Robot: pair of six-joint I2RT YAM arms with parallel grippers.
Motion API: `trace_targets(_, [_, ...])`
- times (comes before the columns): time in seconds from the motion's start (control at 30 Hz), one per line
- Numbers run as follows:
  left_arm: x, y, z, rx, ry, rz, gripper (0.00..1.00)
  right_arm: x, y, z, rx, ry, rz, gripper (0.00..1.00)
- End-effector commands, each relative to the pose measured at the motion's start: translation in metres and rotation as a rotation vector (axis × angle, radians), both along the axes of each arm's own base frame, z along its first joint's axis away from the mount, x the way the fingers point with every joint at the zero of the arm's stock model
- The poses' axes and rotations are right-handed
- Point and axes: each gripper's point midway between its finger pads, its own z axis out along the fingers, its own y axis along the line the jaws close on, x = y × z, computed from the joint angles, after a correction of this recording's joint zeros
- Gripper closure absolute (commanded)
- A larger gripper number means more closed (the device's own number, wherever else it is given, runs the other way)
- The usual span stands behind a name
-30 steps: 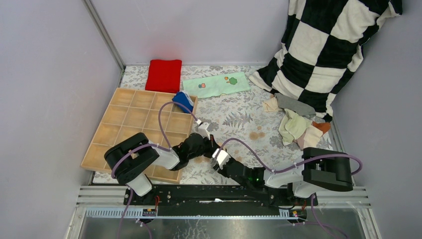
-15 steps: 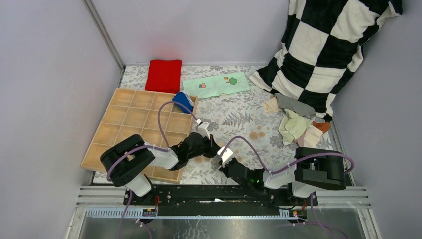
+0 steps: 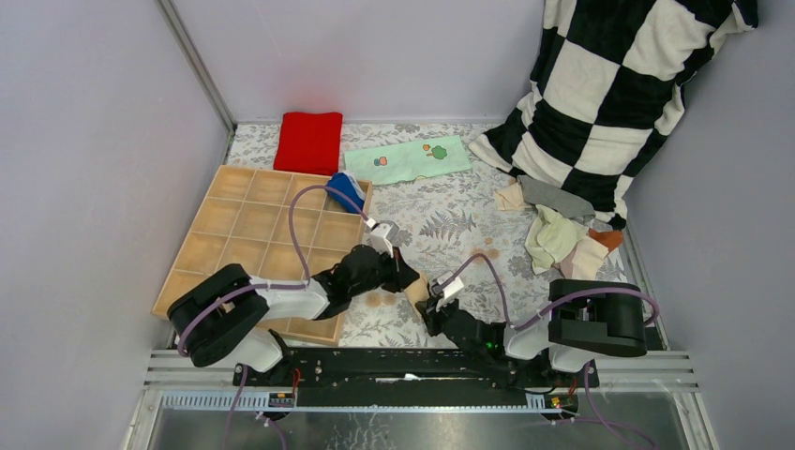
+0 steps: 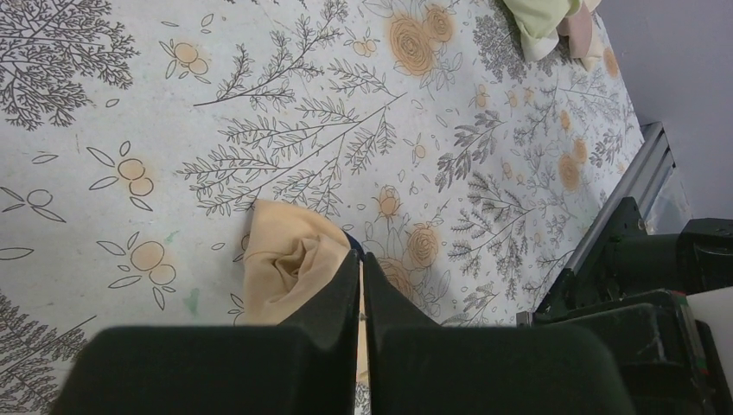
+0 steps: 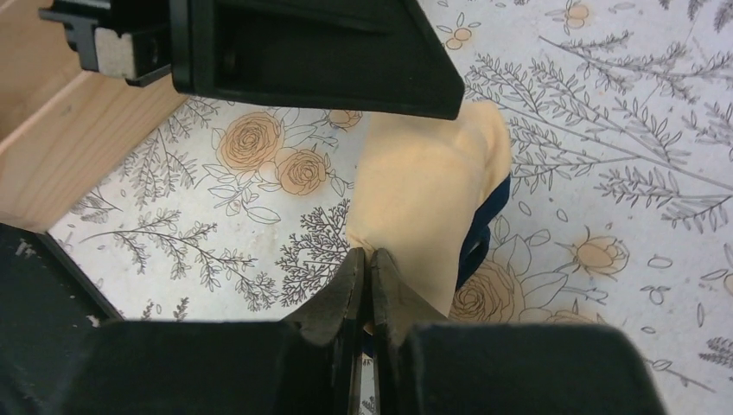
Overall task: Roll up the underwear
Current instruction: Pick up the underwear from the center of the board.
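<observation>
Both arms met low over the near middle of the floral table [image 3: 450, 211], where the tan brief [image 3: 416, 287] with dark trim lay bunched. The left tool [image 4: 360, 259] was closed, its fingers pressed together just above the brief. The right tool [image 5: 368, 256], reaching in from the opposite side, was clamped on the fabric. The brief sat just beside the near right corner of the wooden tray [image 3: 234, 239]. A blue striped brief [image 3: 342, 190] rested in the tray's far right compartment. A heap of briefs [image 3: 562, 239], pale green, beige and grey, lay well apart at the table's right side, below a checkered cushion [image 3: 609, 84]. A red cloth [image 3: 308, 141] and a mint cloth [image 3: 408, 159] lay along the far edge.
</observation>
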Motion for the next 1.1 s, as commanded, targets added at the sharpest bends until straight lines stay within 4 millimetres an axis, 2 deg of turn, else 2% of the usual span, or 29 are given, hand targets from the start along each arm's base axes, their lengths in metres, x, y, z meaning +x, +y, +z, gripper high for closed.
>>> trace_targets(0.0, [-0.005,-0.001,-0.011,0.026,-0.001,-0.036,0.96,-0.004,-0.013,-0.015,0.059,0.089,-0.07,0.99])
trace_targets(0.4, [-0.009,-0.003,-0.019,0.039,0.0,-0.071,0.96,-0.002,-0.021,-0.015,0.177,0.168,-0.172,0.98])
trace_targets(0.53, [-0.009,-0.001,-0.033,0.068,0.02,-0.07,0.97,-0.002,-0.018,-0.009,0.198,0.171,-0.174,0.87])
trace_targets(0.63, [-0.011,-0.001,-0.045,0.082,0.04,-0.073,0.99,-0.001,-0.017,-0.001,0.191,0.171,-0.18,0.74])
trace_targets(0.8, [-0.014,0.0,-0.059,0.09,0.068,-0.075,1.0,0.001,-0.02,0.011,0.168,0.165,-0.2,0.58])
trace_targets(0.97, [-0.014,-0.001,-0.061,0.089,0.074,-0.077,1.0,-0.002,-0.021,0.02,0.107,0.175,-0.178,0.49])
trace_targets(1.07, [-0.014,-0.001,-0.061,0.091,0.071,-0.078,1.0,-0.006,-0.026,0.019,-0.012,0.214,-0.143,0.45])
